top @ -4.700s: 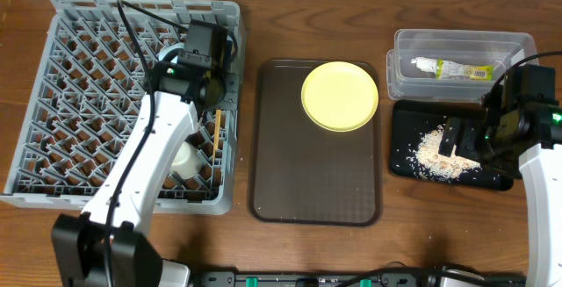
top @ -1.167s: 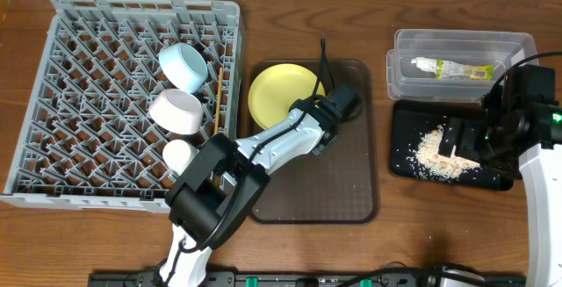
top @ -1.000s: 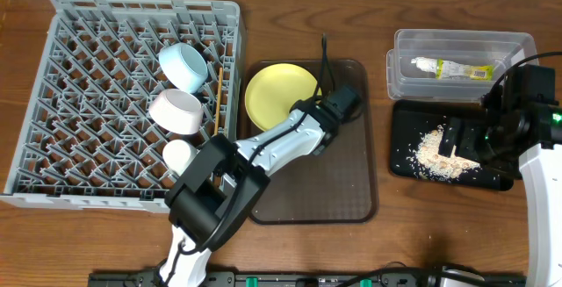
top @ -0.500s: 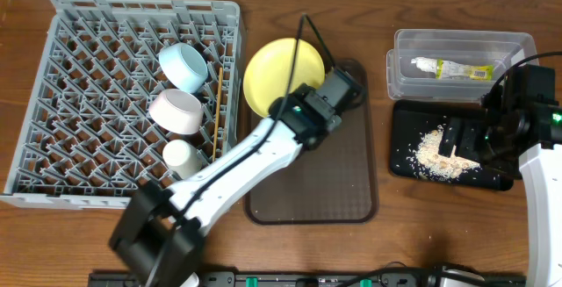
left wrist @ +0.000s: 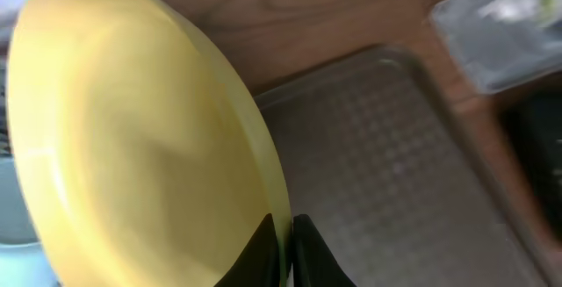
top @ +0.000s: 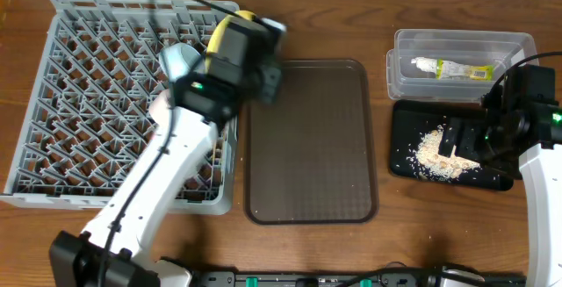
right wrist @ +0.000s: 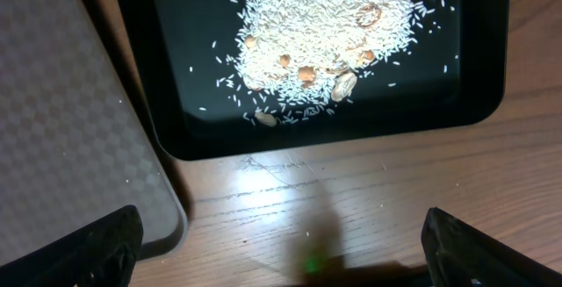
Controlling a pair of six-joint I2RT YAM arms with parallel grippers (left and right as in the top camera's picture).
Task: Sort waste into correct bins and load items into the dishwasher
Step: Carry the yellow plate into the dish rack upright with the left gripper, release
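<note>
My left gripper [left wrist: 285,256] is shut on the rim of the yellow plate [left wrist: 140,147], which it holds on edge. In the overhead view the left gripper [top: 241,46] is over the right edge of the grey dish rack [top: 88,103], and only a sliver of the yellow plate [top: 248,13] shows behind the arm. A pale blue cup [top: 176,59] in the rack is partly hidden by the arm. My right gripper [right wrist: 281,243] is open and empty, above the black tray [right wrist: 474,76] that holds spilled rice [right wrist: 325,32].
The brown serving tray [top: 312,138] lies bare in the middle. A clear plastic bin [top: 461,54] at the back right holds a tube. The black tray [top: 413,168] with rice sits in front of it.
My left gripper has lifted the yellow plate off the brown tray and carried it left to the dish rack's right edge. The right arm has not moved.
</note>
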